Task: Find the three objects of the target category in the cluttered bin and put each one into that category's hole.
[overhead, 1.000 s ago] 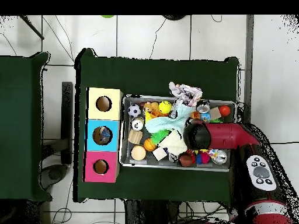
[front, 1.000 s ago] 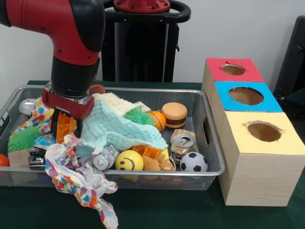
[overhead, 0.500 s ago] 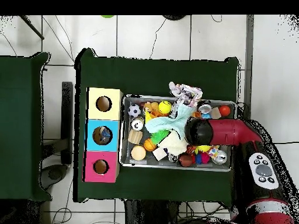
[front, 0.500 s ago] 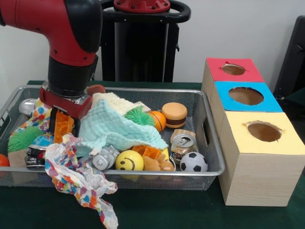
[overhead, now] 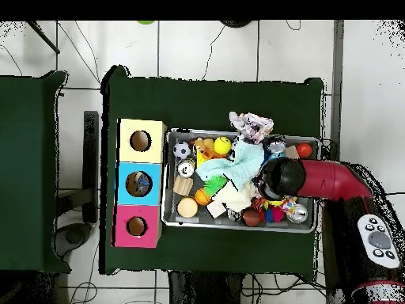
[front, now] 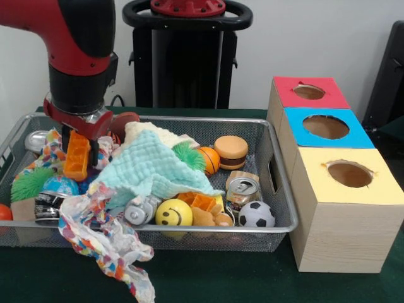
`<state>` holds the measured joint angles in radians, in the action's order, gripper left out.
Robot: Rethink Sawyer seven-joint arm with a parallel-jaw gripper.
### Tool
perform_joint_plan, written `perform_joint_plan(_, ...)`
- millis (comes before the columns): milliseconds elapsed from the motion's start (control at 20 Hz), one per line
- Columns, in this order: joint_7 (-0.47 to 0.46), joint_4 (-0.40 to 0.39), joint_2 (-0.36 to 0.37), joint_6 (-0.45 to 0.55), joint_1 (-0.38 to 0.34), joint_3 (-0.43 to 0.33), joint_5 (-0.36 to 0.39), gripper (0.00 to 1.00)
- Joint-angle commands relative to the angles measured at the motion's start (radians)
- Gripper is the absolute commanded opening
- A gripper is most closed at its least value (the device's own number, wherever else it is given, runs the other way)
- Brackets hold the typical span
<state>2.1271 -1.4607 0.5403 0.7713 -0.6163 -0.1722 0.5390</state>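
Note:
The wire mesh bin (front: pixel 189 228) is full of clutter; it also shows in the overhead view (overhead: pixel 237 132). My gripper (front: pixel 79 144) hangs over the bin's left part in the front view, shut on an orange ridged toy piece (front: pixel 77 156) that it holds just above the clutter. In the overhead view the red arm (overhead: pixel 316 180) covers the gripper. A clear wrinkly plastic piece shows in the front view, left of the smiley ball. The red-topped box's hole (front: pixel 308 92) is at the far right, apart from the gripper, and shows in the overhead view (overhead: pixel 136 226).
A mint cloth (front: pixel 151 167) lies over the bin's middle. Dotted paper (front: pixel 104 237) hangs over the front rim. A silver can (front: pixel 242 189), a soccer ball (front: pixel 256 214), a smiley ball (front: pixel 173 213) and a burger toy (front: pixel 230 151) lie to the right. The blue-topped (front: pixel 326 127) and yellow-topped (front: pixel 349 173) holes are nearer.
The gripper has moved left and up in the front view, taking the orange ridged piece with it. The mint cloth has shifted a little.

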Motion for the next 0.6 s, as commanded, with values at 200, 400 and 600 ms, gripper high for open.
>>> perform_joint_plan(200,-0.281,-0.111,0.045,0.155,-0.072,-0.101,-0.019,1.0)
perform_joint_plan(400,-0.263,-0.127,0.058,0.152,-0.08,-0.122,-0.023,1.0)
perform_joint_plan(600,-0.239,-0.124,0.07,0.123,-0.08,-0.134,-0.017,1.0)
